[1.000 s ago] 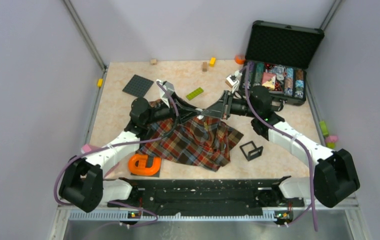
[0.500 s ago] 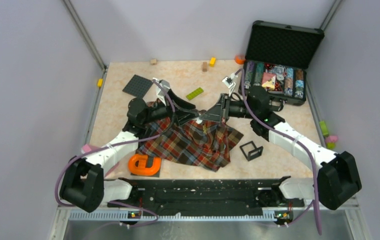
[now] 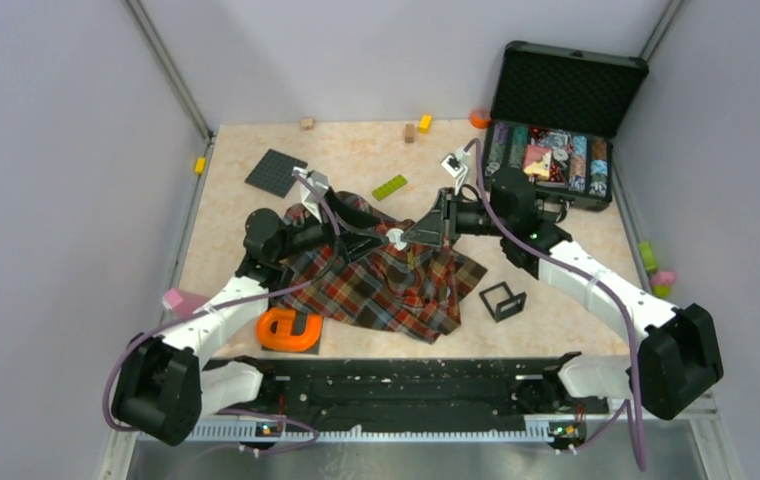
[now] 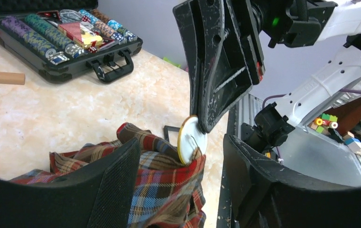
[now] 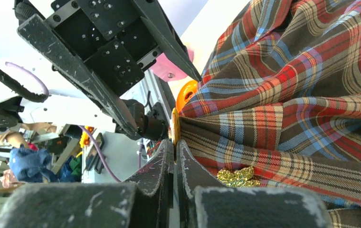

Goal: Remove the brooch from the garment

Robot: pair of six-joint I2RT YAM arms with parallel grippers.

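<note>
Pinching the brooch (image 4: 191, 141) by its upper rim: right gripper (image 4: 207, 126), fingers pressed together on the disc's edge. Same grip from the right wrist view: right gripper (image 5: 175, 147) closed, thin pale-gold edge of the brooch (image 5: 174, 124) showing at the fingertips.

Brooch sits at the top of a raised fold of the garment (image 4: 164, 190), lower edge against the plaid, face tilted toward the left wrist camera. Cannot tell whether it is fastened to the cloth.

Left gripper (image 4: 181, 156) spread wide, one finger either side of the raised fold, neither finger pressing on cloth or brooch.

From above: the two grippers meet over the far edge of the garment (image 3: 386, 285), brooch (image 3: 395, 238) a small white spot between them. Left gripper (image 3: 356, 235) comes in from the left, right gripper (image 3: 403, 237) from the right. Garment lies crumpled mid-worktop (image 3: 356, 150).

Small gold glittery ornament (image 5: 238, 175) on the plaid just beside the right gripper's fingers.

Around: open black case (image 3: 556, 150) of poker chips at far right; black square frame (image 3: 502, 300) just right of the garment; orange object (image 3: 289, 328) at its near-left edge; green brick (image 3: 389, 187) and black plate (image 3: 276, 171) beyond.
</note>
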